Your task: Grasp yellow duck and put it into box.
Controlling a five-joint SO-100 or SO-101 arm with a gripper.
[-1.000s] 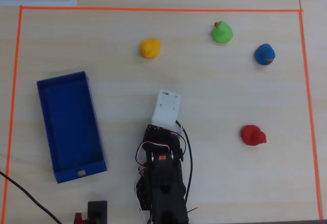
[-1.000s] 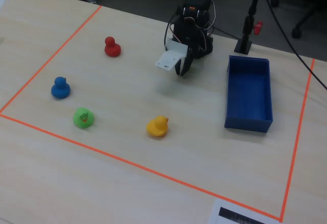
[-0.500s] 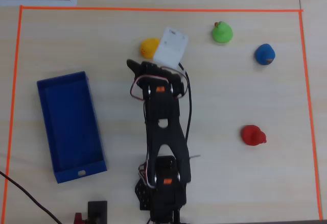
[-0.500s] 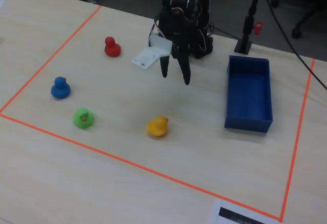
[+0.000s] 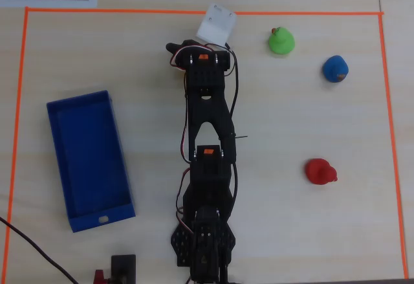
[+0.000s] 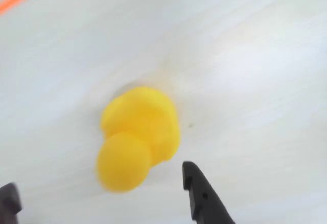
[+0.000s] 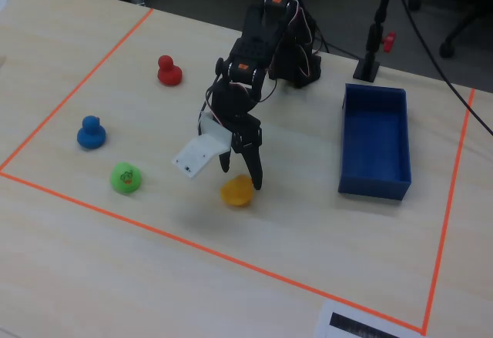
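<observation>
Claw (image 7: 240,175) spread wide and empty, hovering above the yellow duck (image 6: 139,137) on the worktop (image 7: 323,261) at wrist-view centre, duck just up-left of the right finger (between tips), box (image 7: 375,142) far right in fixed view.

A yellow duck (image 7: 237,190) is showing orange-yellow on the pale wood-grain table (image 7: 115,253) beside a black gripper (image 7: 240,175), while a solid blue box (image 7: 375,142), green duck (image 7: 125,178), blue duck (image 7: 91,133), red duck (image 7: 169,71) and orange tape border (image 7: 216,255) are showing too.
</observation>
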